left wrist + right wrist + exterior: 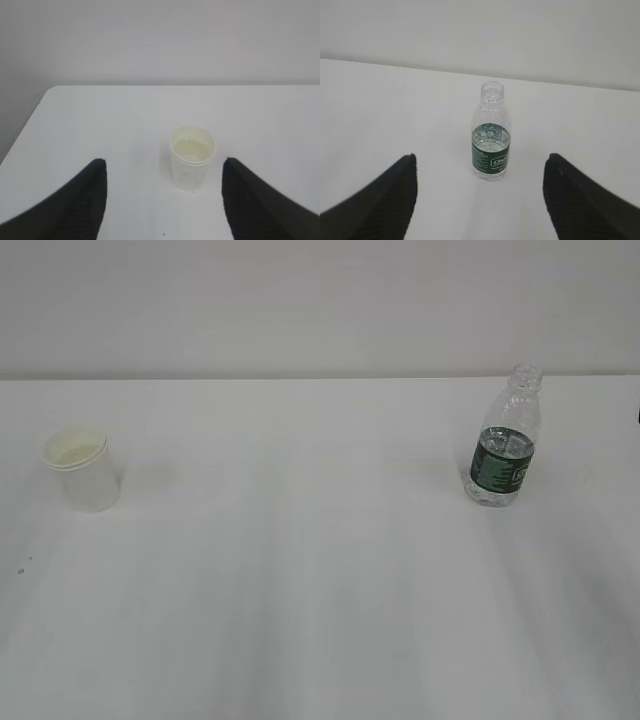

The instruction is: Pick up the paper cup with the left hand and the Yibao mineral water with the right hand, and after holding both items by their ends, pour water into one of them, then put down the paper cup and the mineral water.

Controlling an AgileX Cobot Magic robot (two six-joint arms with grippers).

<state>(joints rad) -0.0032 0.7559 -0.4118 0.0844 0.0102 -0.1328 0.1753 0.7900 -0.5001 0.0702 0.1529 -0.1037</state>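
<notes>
The white paper cup stands upright at the left of the white table; the left wrist view shows the paper cup ahead of my left gripper, which is open and empty, its black fingers wide apart and short of the cup. The Yibao mineral water, a clear uncapped bottle with a green label, stands upright at the right. In the right wrist view the bottle rises ahead of my open, empty right gripper. Neither arm shows in the exterior view.
The white table runs back to a pale wall. Its rounded left corner shows in the left wrist view. A tiny dark speck lies near the cup.
</notes>
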